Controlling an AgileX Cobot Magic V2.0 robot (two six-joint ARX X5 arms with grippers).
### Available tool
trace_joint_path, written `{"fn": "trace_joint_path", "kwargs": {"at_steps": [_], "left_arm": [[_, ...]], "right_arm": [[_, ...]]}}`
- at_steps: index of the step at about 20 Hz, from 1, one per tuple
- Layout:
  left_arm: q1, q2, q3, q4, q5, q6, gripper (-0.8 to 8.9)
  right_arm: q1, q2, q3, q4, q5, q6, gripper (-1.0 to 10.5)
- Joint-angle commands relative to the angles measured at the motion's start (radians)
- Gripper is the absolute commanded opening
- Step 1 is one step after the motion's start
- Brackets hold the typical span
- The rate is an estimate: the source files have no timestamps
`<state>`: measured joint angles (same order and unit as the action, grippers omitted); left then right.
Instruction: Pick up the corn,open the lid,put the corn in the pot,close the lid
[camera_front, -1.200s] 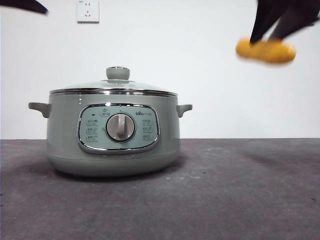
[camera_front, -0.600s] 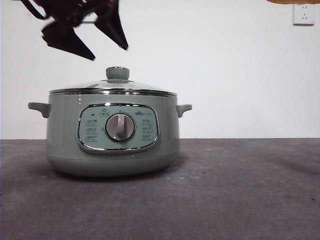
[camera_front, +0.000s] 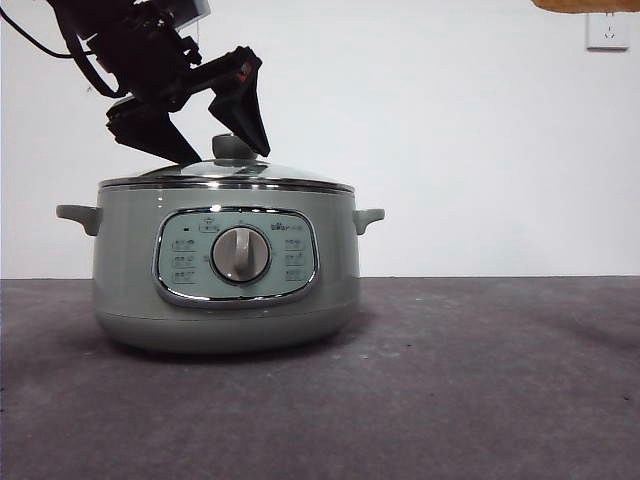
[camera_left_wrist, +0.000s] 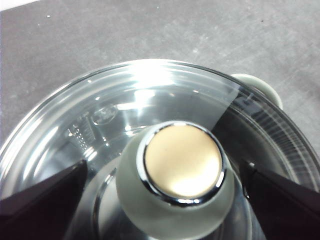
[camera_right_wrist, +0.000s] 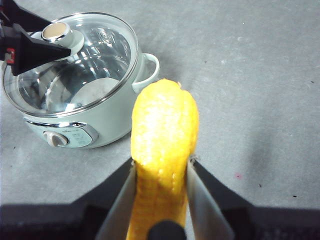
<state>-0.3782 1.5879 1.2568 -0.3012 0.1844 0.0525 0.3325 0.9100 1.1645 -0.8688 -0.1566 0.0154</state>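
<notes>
Glass and slippery, the lid is waiting to be lifted by its round knob, which the left pincer is straddling with wide jaws, while the right pincer is gripping the hard, bumpy corn.

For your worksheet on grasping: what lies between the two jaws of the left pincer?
The lid's sage-green knob lies there, a jaw on each side and a gap at both; the left pincer is open. The left wrist view shows this best.

pot sage-green | lid clear, chrome rim | corn yellow | table dark grey
</notes>
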Motion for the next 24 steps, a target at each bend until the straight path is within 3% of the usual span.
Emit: {"fn": "trace_joint_path", "kwargs": {"at_steps": [1, 5, 10, 17, 24], "left_arm": [[-0.003, 0.010, 0.002, 0.010, 0.000, 0.000, 2.94], [-0.004, 0.010, 0.002, 0.010, 0.007, -0.013, 1.28], [-0.005, 0.010, 0.002, 0.007, 0.048, -0.027, -0.09], [-0.005, -0.014, 0.025, -0.001, 0.059, -0.050, -0.08], [0.006, -0.187, 0.029, -0.014, 0.059, -0.050, -0.08]], "right_arm": [[0.001, 0.002, 0.000, 0.005, 0.000, 0.007, -0.1], [0.001, 0.003, 0.000, 0.006, 0.000, 0.005, -0.1], [0.001, 0.003, 0.000, 0.005, 0.000, 0.004, -0.1], [0.001, 0.003, 0.000, 0.005, 0.000, 0.004, -0.1], [0.001, 0.003, 0.000, 0.028, -0.002, 0.004, -0.1]]}}
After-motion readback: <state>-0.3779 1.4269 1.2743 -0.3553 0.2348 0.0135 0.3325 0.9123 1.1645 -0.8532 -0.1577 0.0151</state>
